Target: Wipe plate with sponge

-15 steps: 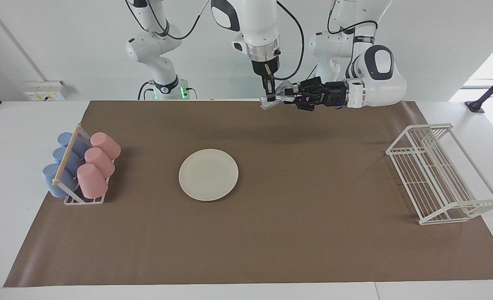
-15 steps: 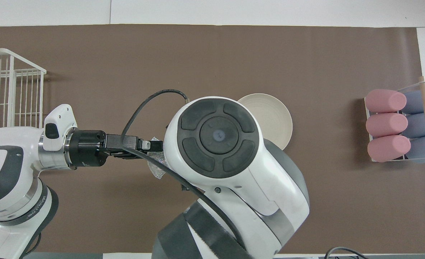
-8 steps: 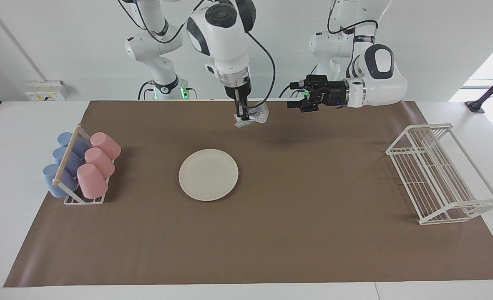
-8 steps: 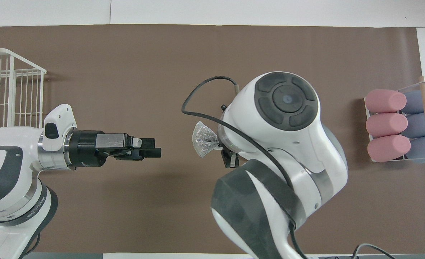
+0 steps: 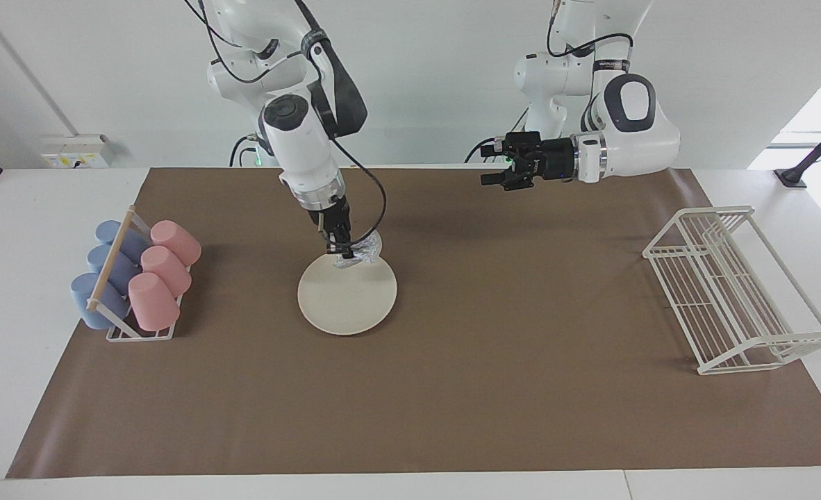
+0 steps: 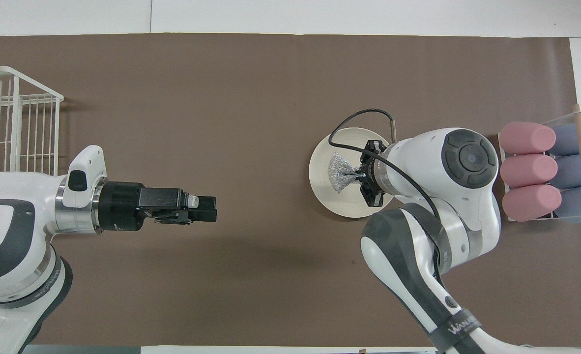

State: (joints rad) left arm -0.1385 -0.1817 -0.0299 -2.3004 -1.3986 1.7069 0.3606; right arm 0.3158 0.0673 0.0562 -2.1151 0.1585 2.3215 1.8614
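Right now the right gripper point(image 5: 343, 254) is down over the plate point(image 5: 347, 298), its jaws clamped on one pinched end of the sponge point(image 5: 363, 251), a crinkly silver pad that fans out from the grip. The sponge is over the plate's middle; whether it presses on the plate or hangs just above it I cannot tell. In the overhead view the sponge point(image 6: 339, 172) shows over the plate's point(image 6: 322, 194) middle, with the right gripper point(image 6: 362, 173) beside it, toward the cup rack.

The cream-white plate lies flat on the brown mat point(image 5: 452, 403) that covers the surface. Beside the plate, toward the right arm's end, a small white rack point(image 5: 139, 335) carries three pink cups point(image 5: 164, 272) and three blue cups point(image 5: 108, 271) lying on their sides. Well apart from the plate, at the left arm's end, stands a white wire dish rack point(image 5: 730, 292).

The left gripper point(image 5: 495, 175) waits in the air over the mat, well inside its edges, pointing sideways toward the plate's end, jaws apart and holding nothing.
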